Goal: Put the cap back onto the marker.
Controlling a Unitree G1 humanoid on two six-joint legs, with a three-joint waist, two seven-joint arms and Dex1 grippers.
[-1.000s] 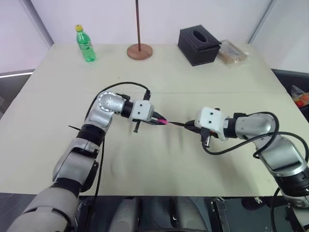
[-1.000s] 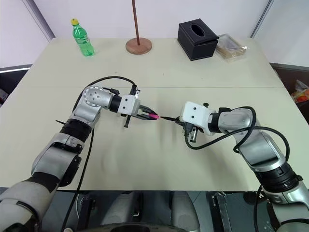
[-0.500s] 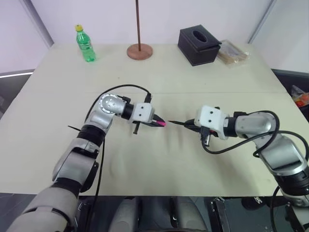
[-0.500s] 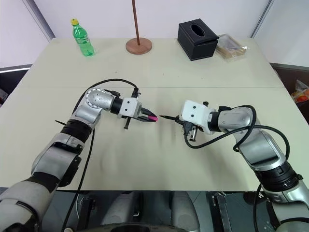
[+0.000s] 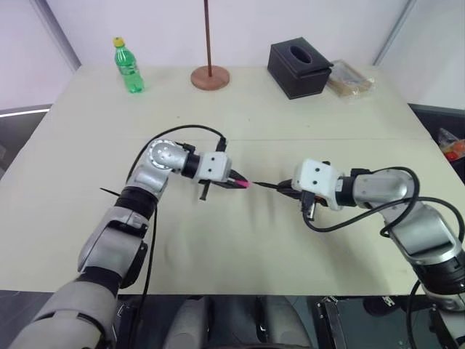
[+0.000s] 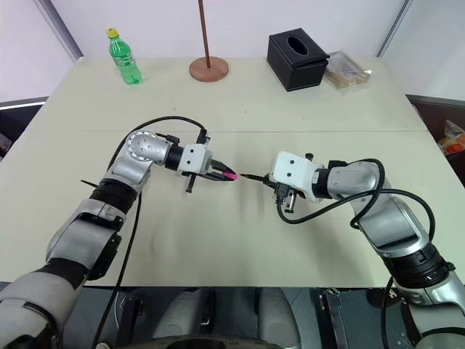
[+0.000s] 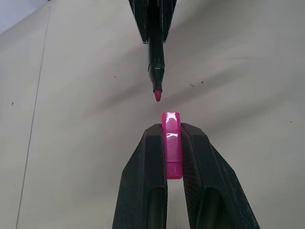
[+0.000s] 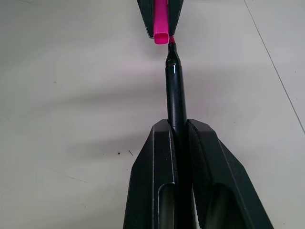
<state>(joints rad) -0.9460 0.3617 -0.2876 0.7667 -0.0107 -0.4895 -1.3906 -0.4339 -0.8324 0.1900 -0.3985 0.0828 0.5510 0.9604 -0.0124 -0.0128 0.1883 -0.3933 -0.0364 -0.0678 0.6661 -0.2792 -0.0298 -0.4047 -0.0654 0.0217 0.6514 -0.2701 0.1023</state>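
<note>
The cap [image 7: 171, 143] is pinched between the fingers of the left tool [image 5: 234, 181], open end facing the marker [image 8: 176, 95], above the middle of the table [image 5: 232, 247]. The marker is clamped in the right tool [image 5: 285, 190], its pink tip pointing at the cap. A small gap separates tip and cap mouth; from the right wrist the tip sits just beside the cap's rim, slightly off its centre.

Change noted: half a second ago the gap was wider; a second ago the two parts were close, about as now. The left tool has shifted only slightly. Judgement: a renewed alignment attempt; cap not yet seated. A small lateral correction appears needed before pushing together.

Along the far edge stand a green bottle [image 5: 128, 65], a round stand base [image 5: 210, 76] and a black tissue box [image 5: 299, 69].
</note>
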